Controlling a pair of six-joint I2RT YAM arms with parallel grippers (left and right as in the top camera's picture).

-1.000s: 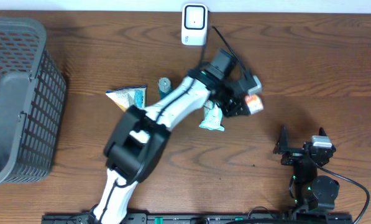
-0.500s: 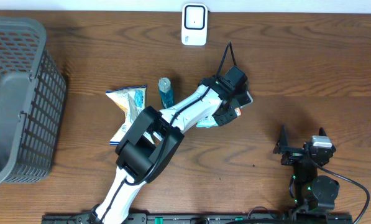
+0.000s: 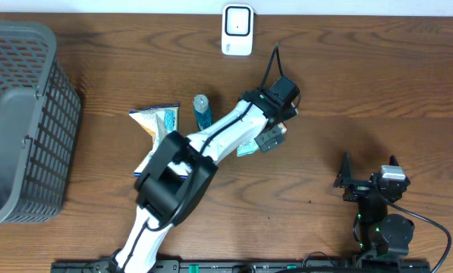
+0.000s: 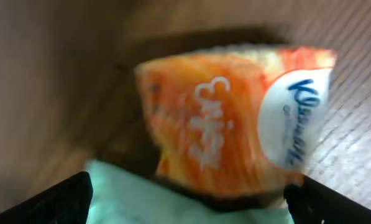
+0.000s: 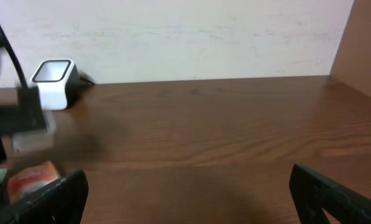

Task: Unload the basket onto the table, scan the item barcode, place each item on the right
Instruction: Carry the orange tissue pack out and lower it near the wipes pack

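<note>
While left hand (image 4: 188,190) hangs spread over orange packet (image 4: 210,137) | right hand (image 5: 188,183) spread | grey basket (image 3: 55,129) far left

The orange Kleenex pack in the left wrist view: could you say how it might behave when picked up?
The orange pack looks like soft wrapped tissues, so it is probably light and squashy when squeezed. Its smooth-looking wrapper may slip. Being flat-sided, it seems unlikely to roll.
</note>
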